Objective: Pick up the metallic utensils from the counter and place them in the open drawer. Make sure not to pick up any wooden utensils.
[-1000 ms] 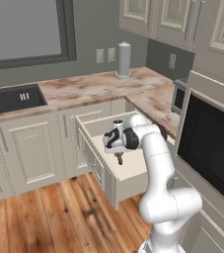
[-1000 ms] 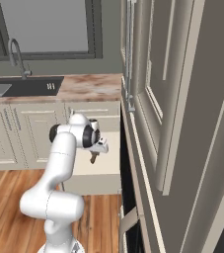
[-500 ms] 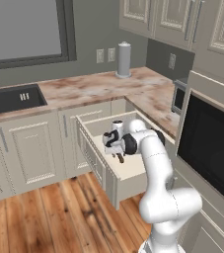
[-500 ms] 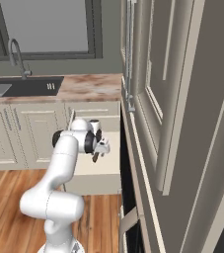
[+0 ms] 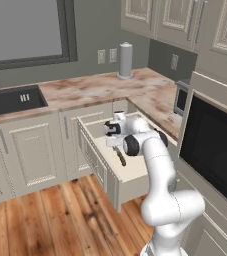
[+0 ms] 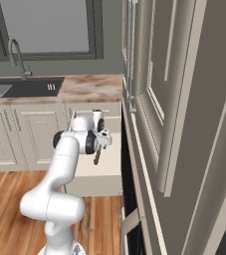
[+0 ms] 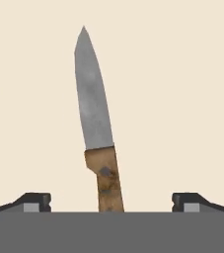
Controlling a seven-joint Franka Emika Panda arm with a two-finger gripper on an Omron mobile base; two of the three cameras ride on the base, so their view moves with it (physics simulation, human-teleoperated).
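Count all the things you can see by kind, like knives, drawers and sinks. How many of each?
Knife in the open drawer: 1
Sink: 1
Faucet: 1
Paper towel roll on the counter: 1
Wall outlets: 3
Gripper, jaws wide apart: 1
Total: 8

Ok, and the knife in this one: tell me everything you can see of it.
The knife has a plain grey pointed blade and a mottled brown handle that looks wooden, with small grey rivets. In the hand view it lies flat on the pale floor of the drawer, between the wide-apart fingertips of the gripper, neither of which touches it. In the left base view it lies near the middle of the open drawer, just below the gripper.
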